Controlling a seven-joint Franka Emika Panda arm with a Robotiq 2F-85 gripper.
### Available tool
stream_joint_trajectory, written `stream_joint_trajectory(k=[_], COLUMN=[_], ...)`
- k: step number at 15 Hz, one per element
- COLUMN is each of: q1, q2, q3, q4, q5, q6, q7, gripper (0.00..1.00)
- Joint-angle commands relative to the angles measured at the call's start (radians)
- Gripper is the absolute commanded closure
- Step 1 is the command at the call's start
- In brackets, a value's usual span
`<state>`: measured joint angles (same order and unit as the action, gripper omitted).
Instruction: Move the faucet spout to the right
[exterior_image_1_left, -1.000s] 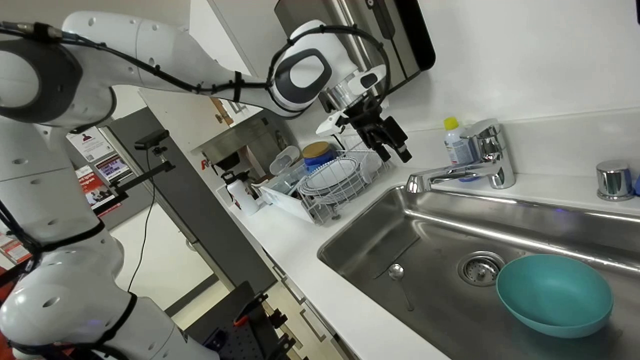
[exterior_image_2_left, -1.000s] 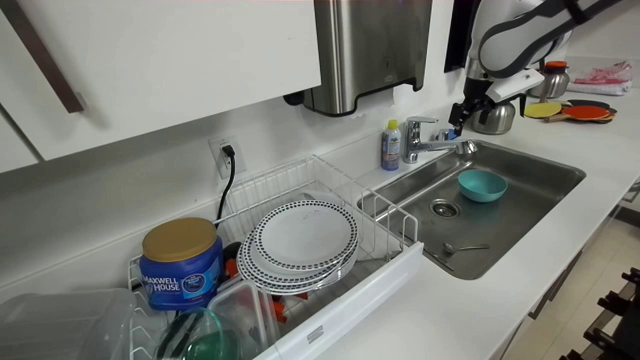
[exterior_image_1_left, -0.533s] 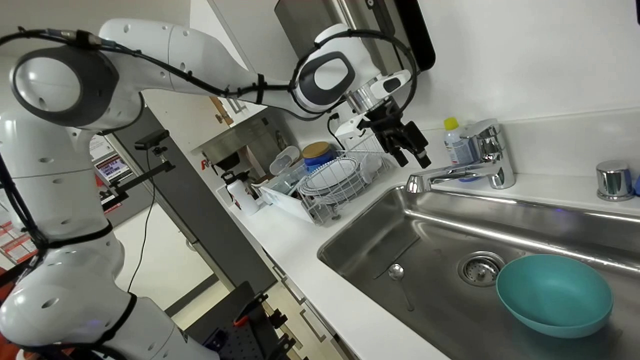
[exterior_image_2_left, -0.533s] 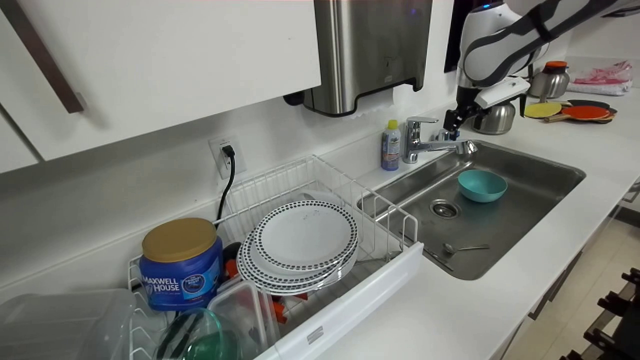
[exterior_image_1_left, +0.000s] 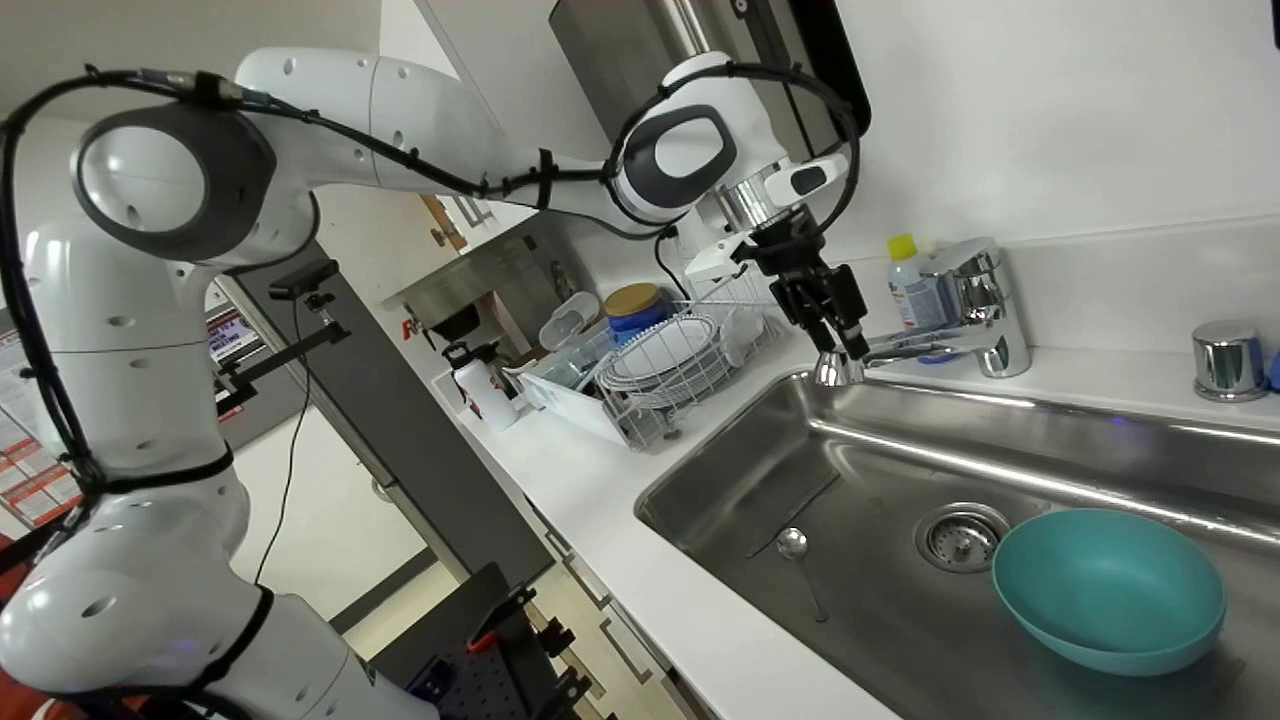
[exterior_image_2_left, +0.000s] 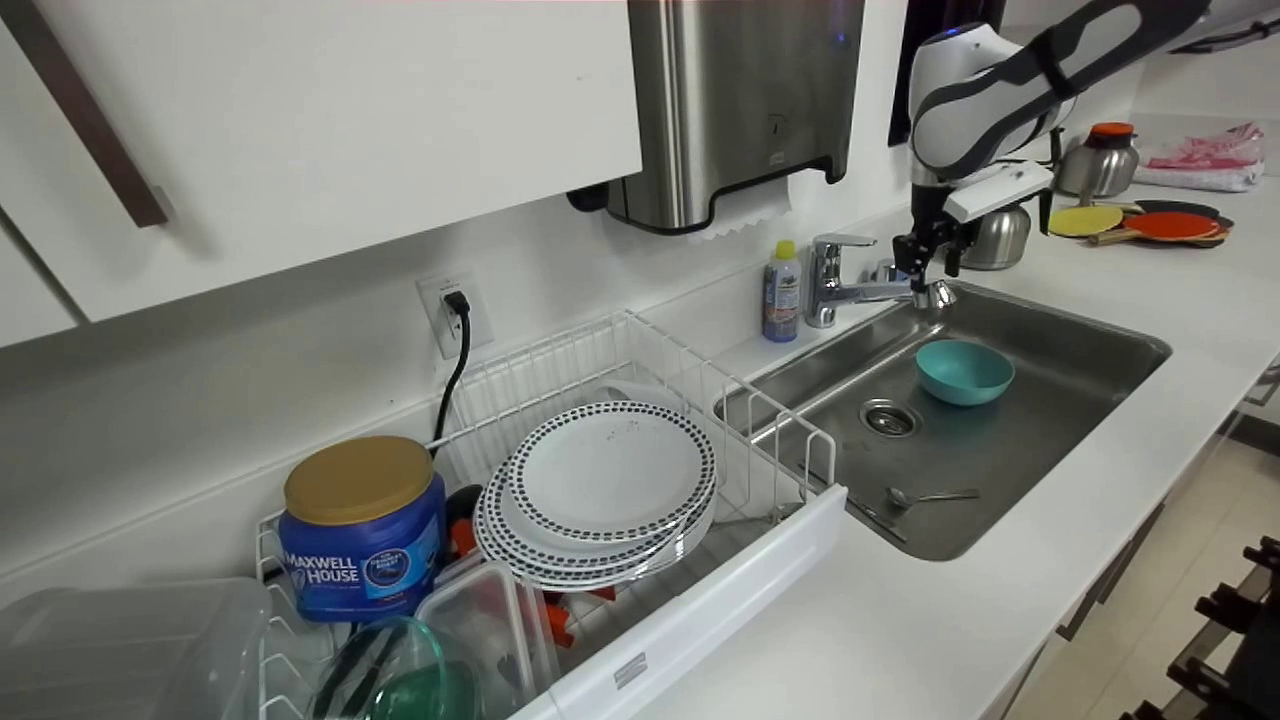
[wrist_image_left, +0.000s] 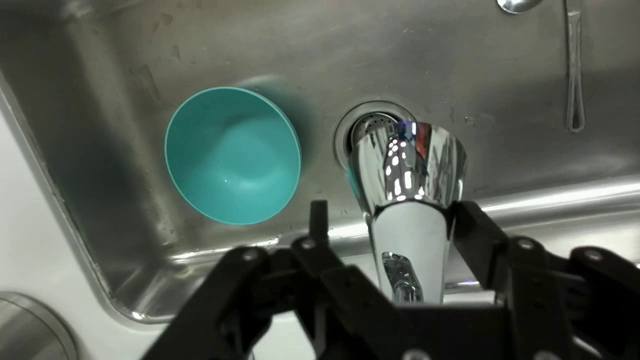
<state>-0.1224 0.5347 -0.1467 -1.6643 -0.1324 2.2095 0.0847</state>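
Observation:
The faucet spout is a shiny chrome tube with a downturned tip, seen in both exterior views (exterior_image_1_left: 925, 343) (exterior_image_2_left: 872, 293), reaching out over the steel sink (exterior_image_1_left: 880, 590). In the wrist view the spout (wrist_image_left: 411, 235) rises between my fingers. My gripper (wrist_image_left: 392, 210) is open around the spout near its tip. The right finger in the wrist view is against or very close to the spout; the left finger has a clear gap. In both exterior views the gripper (exterior_image_1_left: 840, 345) (exterior_image_2_left: 934, 278) points down at the spout end and hides part of it. The faucet base (exterior_image_1_left: 1003, 345) stands behind the sink.
A teal bowl (exterior_image_1_left: 1110, 590) sits in the sink near the drain (exterior_image_1_left: 962, 538), with a spoon (exterior_image_1_left: 793, 545). A yellow-capped can (exterior_image_1_left: 918, 290) stands beside the faucet. A dish rack (exterior_image_2_left: 690, 600) is beside the sink; a metal dispenser (exterior_image_2_left: 745, 110) hangs above.
In both exterior views my gripper has come down from above to the spout end; its fingers now straddle it. The spout has not visibly moved.

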Motion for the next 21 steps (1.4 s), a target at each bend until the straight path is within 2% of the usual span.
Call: stream_joint_trajectory(k=[1, 3, 7, 9, 11, 12, 13, 15, 21], q1=[-0.007, -0.008, -0.016, -0.027, -0.037, -0.038, -0.041, -0.044, -0.049], q2=[0.031, 0.038, 0.053, 0.073, 0.069, 0.059, 0.051, 0.035, -0.042], q3=[0.002, 0.001, -0.007, -0.010, -0.007, -0.008, -0.007, -0.012, -0.008], q4=[0.058, 0.072, 0.122, 0.160, 0.174, 0.171, 0.170, 0.167, 0.133], q5=[0.023, 0.025, 0.003, 0.003, 0.013, 0.013, 0.012, 0.002, 0.005], q6=[-0.073, -0.091, -0.132, -0.165, -0.186, -0.189, -0.190, -0.184, -0.234], q7=[0.003, 0.003, -0.027, -0.040, -0.039, -0.034, -0.037, -0.037, -0.059], gripper=[0.64, 0.79, 0.88, 1.00, 1.00, 0.74, 0.73, 0.60, 0.14])
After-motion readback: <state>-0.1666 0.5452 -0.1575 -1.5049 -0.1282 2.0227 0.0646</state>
